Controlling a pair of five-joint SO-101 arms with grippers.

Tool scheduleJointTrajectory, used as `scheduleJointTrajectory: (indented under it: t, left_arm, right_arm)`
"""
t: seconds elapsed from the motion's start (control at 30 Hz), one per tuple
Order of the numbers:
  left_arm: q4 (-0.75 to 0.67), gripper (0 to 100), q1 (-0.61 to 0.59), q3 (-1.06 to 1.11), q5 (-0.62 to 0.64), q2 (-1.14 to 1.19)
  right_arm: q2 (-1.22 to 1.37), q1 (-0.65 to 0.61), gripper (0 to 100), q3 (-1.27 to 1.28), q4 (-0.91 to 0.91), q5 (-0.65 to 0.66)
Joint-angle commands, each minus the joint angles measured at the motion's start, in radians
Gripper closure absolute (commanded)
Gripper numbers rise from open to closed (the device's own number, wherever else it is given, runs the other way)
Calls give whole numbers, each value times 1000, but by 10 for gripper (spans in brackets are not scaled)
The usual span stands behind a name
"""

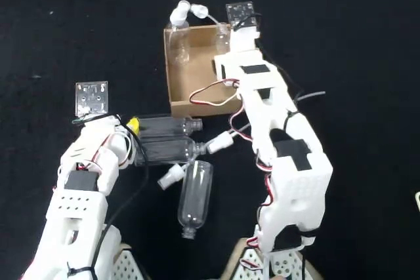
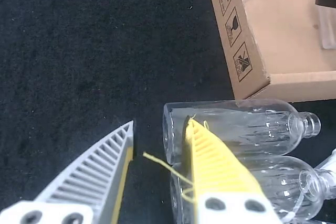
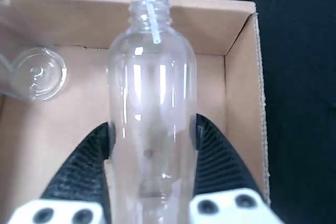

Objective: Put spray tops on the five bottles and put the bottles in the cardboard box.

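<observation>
Right black claw (image 3: 152, 135) gripped a clear plastic bottle (image 3: 151, 77) in the brown cardboard box (image 3: 239, 82), far right corner, left yellow-and-grey claw (image 2: 160, 129) gaped empty beside two clear bottles (image 2: 236, 124) lying near the box

The right arm (image 1: 282, 136) stretches far forward, and the right gripper (image 3: 152, 127) has its two black fingers (image 3: 84, 166) pressed against opposite sides of a clear bottle (image 3: 152, 77) held between them. The left arm (image 1: 79, 195) is drawn in shorter. The left gripper (image 2: 160, 124) points downward, its grey finger (image 2: 100, 171) and yellow finger (image 2: 215, 166) spread apart with a wide gap between the tips.
</observation>
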Motion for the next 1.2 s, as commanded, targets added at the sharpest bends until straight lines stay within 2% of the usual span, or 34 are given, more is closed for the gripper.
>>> scheduleJointTrajectory:
  t: [0.0, 0.4, 0.8, 0.9, 1.17]
  left_arm:
    - [-23, 845, 7, -12, 2, -18]
    - [-23, 845, 7, -12, 2, -18]
    - [-23, 845, 7, -12, 2, -18]
    - [-21, 845, 7, -10, 2, -18]
    - [-21, 845, 8, -10, 2, -18]
  right_arm:
    - [-99, 15, 988, -54, 40, -6]
    - [-271, 49, 988, 47, 51, -5]
    - [-552, 89, 987, 237, 51, 2]
    - [-616, 149, 987, 263, 55, 2]
    - [-730, 420, 987, 272, 74, 2]
